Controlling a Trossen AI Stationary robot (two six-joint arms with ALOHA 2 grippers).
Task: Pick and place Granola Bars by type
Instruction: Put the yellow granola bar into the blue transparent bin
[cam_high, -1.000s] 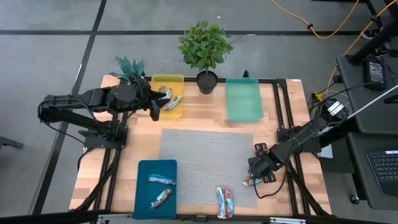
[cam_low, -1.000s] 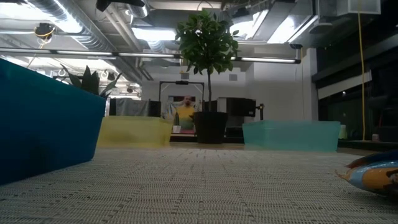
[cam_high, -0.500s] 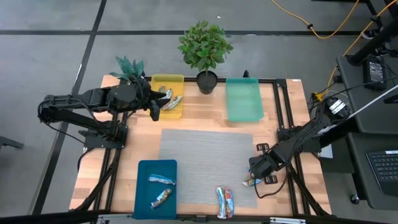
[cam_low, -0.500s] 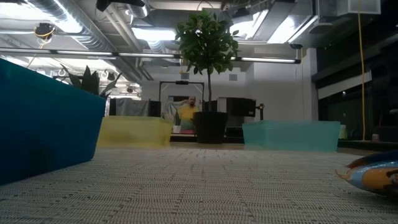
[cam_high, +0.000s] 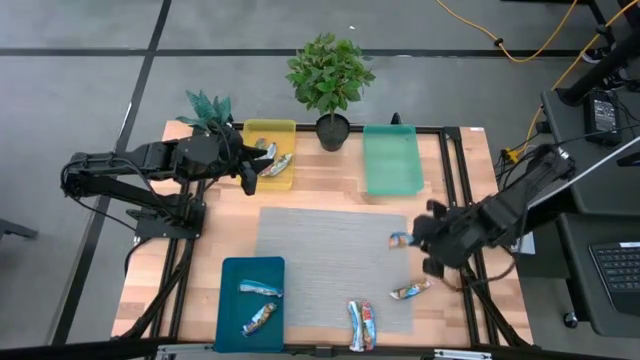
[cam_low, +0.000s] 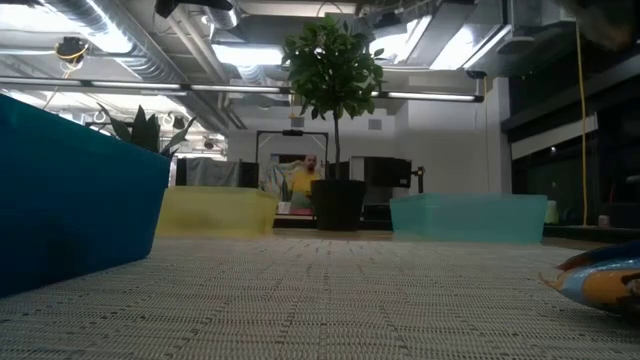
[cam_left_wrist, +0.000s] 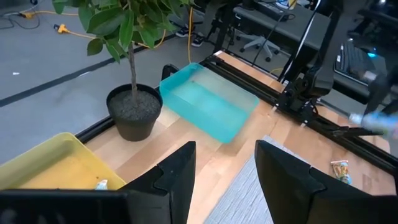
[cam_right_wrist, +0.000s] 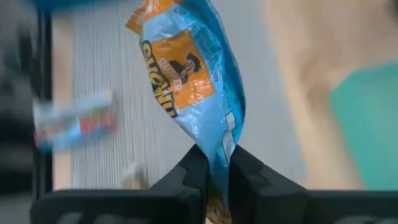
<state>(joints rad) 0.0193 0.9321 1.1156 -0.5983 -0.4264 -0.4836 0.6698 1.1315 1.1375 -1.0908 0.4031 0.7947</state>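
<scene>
My right gripper (cam_high: 412, 238) hangs above the right part of the grey mat (cam_high: 320, 260), shut on a light-blue granola bar (cam_right_wrist: 186, 74) with an orange patch. A second bar (cam_high: 411, 290) lies flat at the mat's right edge. Two more bars (cam_high: 362, 325) lie at the mat's near edge. Two bars lie in the blue tray (cam_high: 228, 325), and others lie in the yellow tray (cam_high: 262, 133). My left gripper (cam_left_wrist: 227, 180) is open over the yellow tray's near end, nothing between its fingers. My right gripper pinches the bar's wrapper at one end (cam_right_wrist: 219, 149) between its two fingers (cam_right_wrist: 194, 177). The fingers come slanting down from the table's right side. The bar sticks out beyond the fingertips toward the left, lifted clear of the mat.
A teal tray (cam_high: 390, 160) stands at the far right and a potted plant (cam_high: 331, 80) between it and the yellow tray. A smaller plant (cam_high: 208, 108) stands at the far left corner. Black rails (cam_high: 452, 180) run along the table's sides.
My right gripper has taken one bar from the mat's right edge and risen with it, moving a little toward the far edge and rolling its wrist. The bar is now clear of the mat. The other bar stays at the mat's right edge.
</scene>
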